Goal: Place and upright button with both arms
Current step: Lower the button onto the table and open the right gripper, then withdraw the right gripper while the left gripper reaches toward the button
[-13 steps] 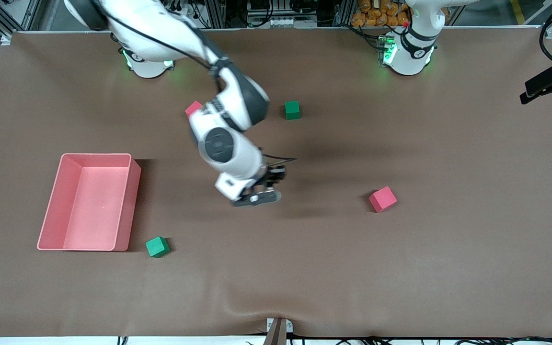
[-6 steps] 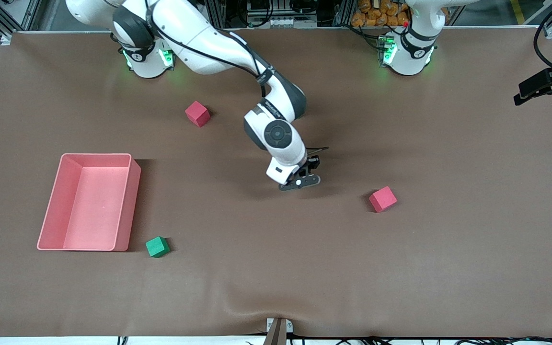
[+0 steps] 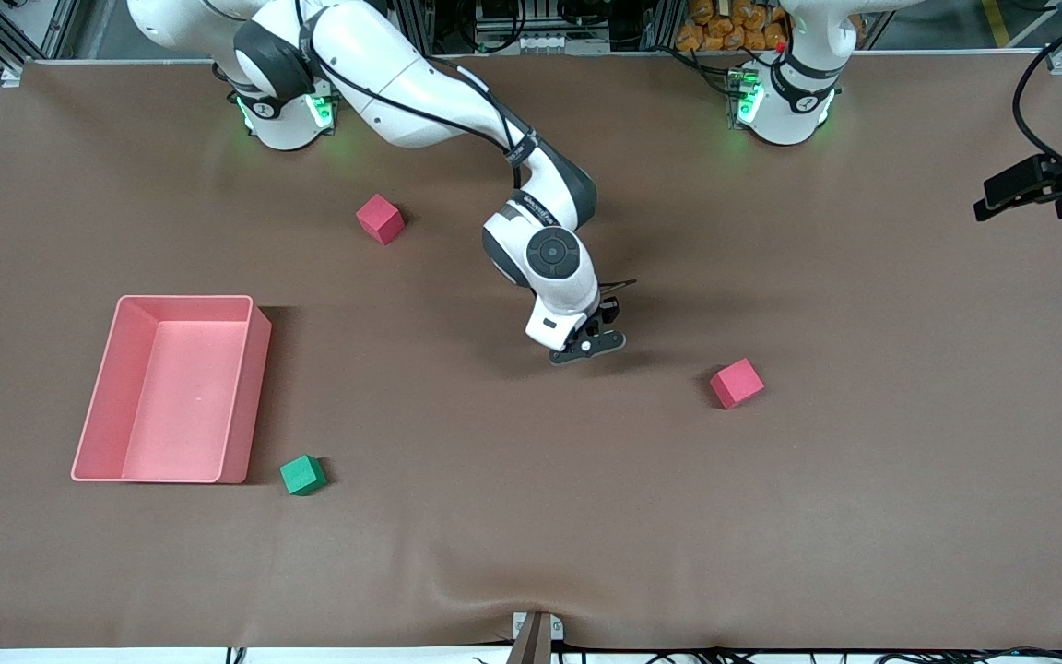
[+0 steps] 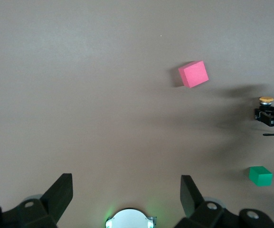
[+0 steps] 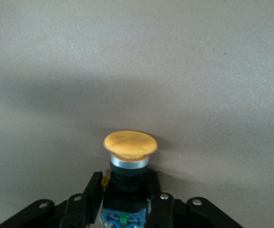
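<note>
Right claw (image 3: 597, 325) low over middle of brown surface (image 3: 531, 516), fingers clamped on black body of button (image 5: 129, 156); orange cap points away from wrist, seemingly just off surface. Left claw (image 4: 126, 190) waits high over left arm's end of surface, fingers spread wide, holding nothing. Red cube (image 3: 737, 383) near button.

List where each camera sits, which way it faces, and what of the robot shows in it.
Front view: high across the table, facing both bases; right arm reaches to mid-table, right gripper above the cloth, left gripper waits at the left arm's end.
Left wrist view: looks down at the table past its own open fingers.
Right wrist view: looks along its fingers, shut on the button.
Shared: the red cube and the button appear in front or left wrist views too.
</note>
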You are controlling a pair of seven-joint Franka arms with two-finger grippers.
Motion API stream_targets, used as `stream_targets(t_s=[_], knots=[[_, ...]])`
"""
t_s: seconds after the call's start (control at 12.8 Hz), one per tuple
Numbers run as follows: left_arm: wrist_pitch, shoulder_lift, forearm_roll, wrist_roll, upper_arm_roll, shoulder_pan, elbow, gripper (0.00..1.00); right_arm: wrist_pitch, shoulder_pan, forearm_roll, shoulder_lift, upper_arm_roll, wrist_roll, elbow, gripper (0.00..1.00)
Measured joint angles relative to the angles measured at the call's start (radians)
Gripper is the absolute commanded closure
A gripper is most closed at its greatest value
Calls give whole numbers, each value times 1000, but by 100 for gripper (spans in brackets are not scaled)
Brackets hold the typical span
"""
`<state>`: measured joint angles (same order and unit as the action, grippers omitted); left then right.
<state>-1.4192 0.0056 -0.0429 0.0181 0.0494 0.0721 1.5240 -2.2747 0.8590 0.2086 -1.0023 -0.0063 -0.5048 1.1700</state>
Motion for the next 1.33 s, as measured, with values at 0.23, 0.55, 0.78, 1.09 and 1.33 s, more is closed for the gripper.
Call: stream_targets(t_s=[0.23, 0.55, 0.78, 1.09, 1.33], knots=[[-30, 28, -21, 0, 2, -33, 0, 0, 0, -12, 0, 7, -21, -2, -32, 0], [-70, 84, -72, 0, 19, -73, 2, 0, 274, -125, -11, 122, -47, -4, -73, 0], [-135, 153, -75, 0, 45, -142, 3, 0, 495, -235, -17, 249, -107, -2, -79, 0], [-209, 277, -75, 16, 51, -262, 5, 0, 749, -452, -19, 411, -111, 2, -81, 0], [-261, 352, -75, 42, 52, -324, 3, 0, 828, -578, -19, 500, -105, 4, -80, 0]])
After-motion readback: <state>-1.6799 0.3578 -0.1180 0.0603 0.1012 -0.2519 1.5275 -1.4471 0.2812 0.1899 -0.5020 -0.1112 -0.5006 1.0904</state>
